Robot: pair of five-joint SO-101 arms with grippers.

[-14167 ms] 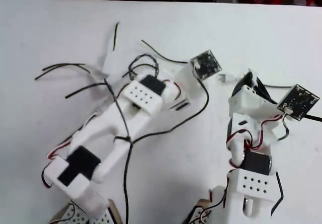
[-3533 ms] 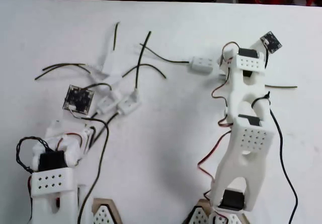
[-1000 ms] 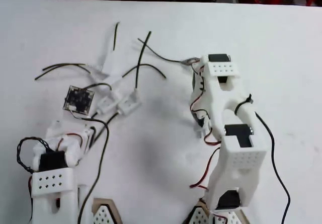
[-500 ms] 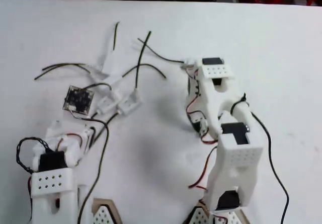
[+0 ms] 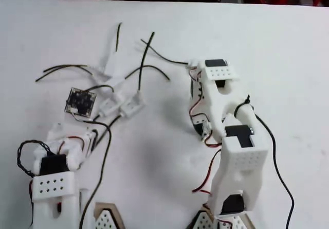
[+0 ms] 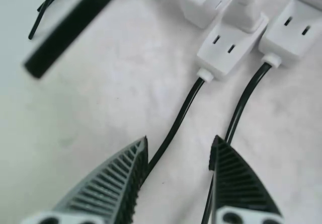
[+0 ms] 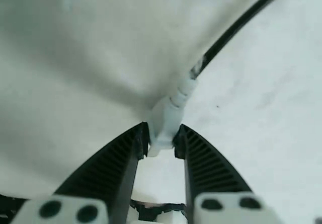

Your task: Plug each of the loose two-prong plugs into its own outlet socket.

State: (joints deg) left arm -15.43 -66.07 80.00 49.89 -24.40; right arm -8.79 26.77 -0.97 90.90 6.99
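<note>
In your right wrist view, the right gripper (image 7: pixel 161 139) clamps the plug (image 7: pixel 165 117) lengthwise between its fingers, cord (image 7: pixel 241 22) end pointing outward. Overhead, at frame centre, the right arm (image 5: pixel 222 98) hides it. Left gripper (image 6: pixel 178 153) stands open.

My high camera is fixed overhead and looks steeply down over the white counter (image 5: pixel 288 43), far enough back to take in the whole work area. The left wrist camera rides behind the left gripper (image 6: pixel 179 141) and faces out past its fingertips, close over the counter. The white two-slot outlet sockets on black cords (image 6: pixel 226 48) ahead of that gripper also lie in the high view. The right wrist camera looks past the right gripper (image 7: pixel 162 128) from nearer still, onto the white moulded plug on a black cord (image 7: pixel 173 103) between its fingers.
</note>
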